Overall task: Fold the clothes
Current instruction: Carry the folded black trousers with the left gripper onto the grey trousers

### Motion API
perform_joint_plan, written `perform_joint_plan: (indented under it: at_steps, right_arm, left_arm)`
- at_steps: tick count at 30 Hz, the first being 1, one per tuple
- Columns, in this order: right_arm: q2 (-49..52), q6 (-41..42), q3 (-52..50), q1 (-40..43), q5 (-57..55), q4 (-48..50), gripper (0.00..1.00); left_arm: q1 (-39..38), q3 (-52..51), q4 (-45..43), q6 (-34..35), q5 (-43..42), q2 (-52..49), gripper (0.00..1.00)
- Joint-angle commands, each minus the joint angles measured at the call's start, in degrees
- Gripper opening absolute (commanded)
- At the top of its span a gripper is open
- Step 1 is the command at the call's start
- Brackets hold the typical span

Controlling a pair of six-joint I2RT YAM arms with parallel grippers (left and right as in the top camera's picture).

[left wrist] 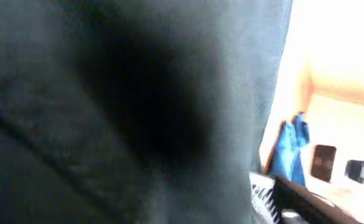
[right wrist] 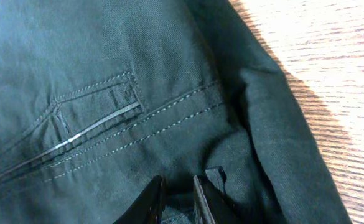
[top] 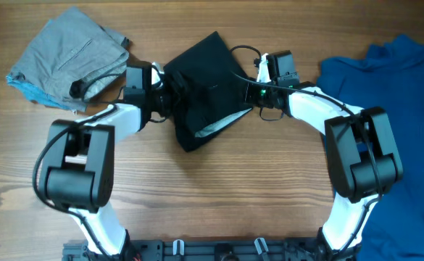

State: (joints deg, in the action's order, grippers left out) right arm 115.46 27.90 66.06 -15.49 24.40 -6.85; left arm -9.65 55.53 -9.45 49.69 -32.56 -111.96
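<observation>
On table [top: 219,188], black shorts [top: 204,87], grey garment [top: 70,51], blue garment [top: 400,80] — three, perhaps four.

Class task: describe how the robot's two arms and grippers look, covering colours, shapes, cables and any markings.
Both the left arm and right arm have white curved links joined by boxy black joint housings. Thin black cables loop near the right wrist, where a green light glows. The right gripper has slim black fingers. No markings are legible.
</observation>
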Motion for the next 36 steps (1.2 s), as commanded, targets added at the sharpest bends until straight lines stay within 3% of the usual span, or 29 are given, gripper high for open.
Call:
perform_joint_plan:
  at_steps: [1, 2, 3, 6, 11, 13, 16, 19, 24, 30, 31, 32, 33, 36]
  right_arm:
    - [1.7, 0.55, -0.15, -0.31, 0.5, -1.57, 0.14]
    - [1.7, 0.55, -0.15, -0.31, 0.5, -1.79, 0.13]
    - [1.66, 0.52, -0.13, -0.28, 0.5, -2.29, 0.11]
    - [0.13, -3.98, -0.13, 0.11, 0.76, -6.25, 0.11]
    - [-13.46, -8.41, -0.13, 5.6, 1.38, -16.22, 0.12]
    - [-18.62, -8.44, -0.13, 7.28, 1.36, -17.29, 0.12]
    - [-22.05, -8.35, -0.13, 7.52, 1.4, -17.33, 0.16]
    - [-22.14, -8.37, -0.13, 7.54, 1.38, -18.99, 0.16]
    - [-22.14, -8.37, -0.13, 7.52, 1.38, -23.67, 0.16]
    - [-22.14, -8.28, -0.13, 7.52, 1.38, -26.58, 0.15]
    - [-22.14, -8.2, -0.13, 7.52, 1.38, -26.53, 0.15]
    - [-22.14, -8.2, -0.13, 7.52, 1.36, -26.4, 0.16]
    - [-22.14, -8.2, -0.13, 7.52, 1.36, -26.4, 0.15]
    - [-22.14, -8.17, -0.13, 7.52, 1.38, -26.64, 0.16]
  left_arm:
    - [-2.86, -2.25, -0.04, -4.33, 0.87, -4.83, 0.51]
    - [-2.89, -2.25, 0.28, -7.1, 0.81, -4.83, 0.35]
    - [-2.89, -2.25, 1.25, -10.47, 0.61, -4.83, 0.25]
    - [-2.69, -2.25, 6.69, -21.46, -0.2, -4.17, 0.06]
    - [1.27, 2.29, 20.59, -29.38, -4.37, 7.04, 0.04]
    - [3.43, 7.52, 20.46, -29.29, -11.06, 13.38, 0.04]
    - [5.68, 16.39, 18.73, -27.71, -11.5, 17.44, 0.04]
    - [8.9, 22.36, 13.4, -26.18, -9.73, 17.44, 0.04]
    - [19.82, 23.67, 7.89, -17.07, 6.56, 14.93, 0.04]
    - [35.04, 23.67, 9.73, -15.76, 5.9, 1.75, 0.04]
    - [36.28, 23.67, 10.64, -15.78, 5.16, -0.24, 0.09]
    - [37.24, 23.67, 12.0, -15.78, 5.01, -2.25, 0.76]
    - [38.34, 23.67, 14.03, -15.96, 4.96, -3.78, 1.0]
    - [41.81, 23.69, 18.14, -17.75, 2.43, -3.3, 1.0]
